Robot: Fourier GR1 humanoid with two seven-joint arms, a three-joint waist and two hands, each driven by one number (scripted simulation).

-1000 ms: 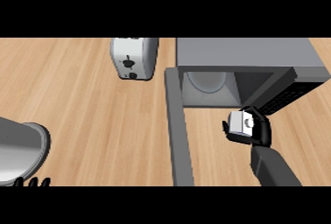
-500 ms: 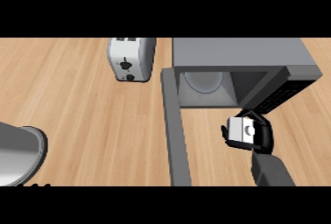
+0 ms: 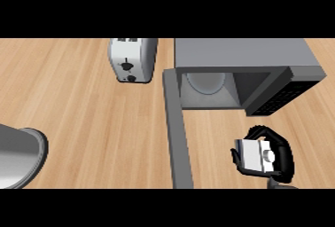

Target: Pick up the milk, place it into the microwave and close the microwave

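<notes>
My right hand [image 3: 281,153] is at the lower right with its fingers and thumb curled round the white milk carton [image 3: 255,155], whose round cap faces up. It is in front of the grey microwave [image 3: 242,57], near side of the opening and a little to its right. The microwave stands open, its door [image 3: 178,133] swung out toward me at the left of the hand. Inside, the pale turntable [image 3: 206,82] shows. My left hand is out of the picture.
A silver toaster [image 3: 131,60] stands left of the microwave at the back. A grey metal pot or bowl [image 3: 16,155] sits at the lower left edge. Bare wooden counter [image 3: 85,115] lies between them.
My right hand with the milk has drawn back toward me and down in the view. The view has shifted slightly, and the fingertips at the lower left edge have gone from sight.
</notes>
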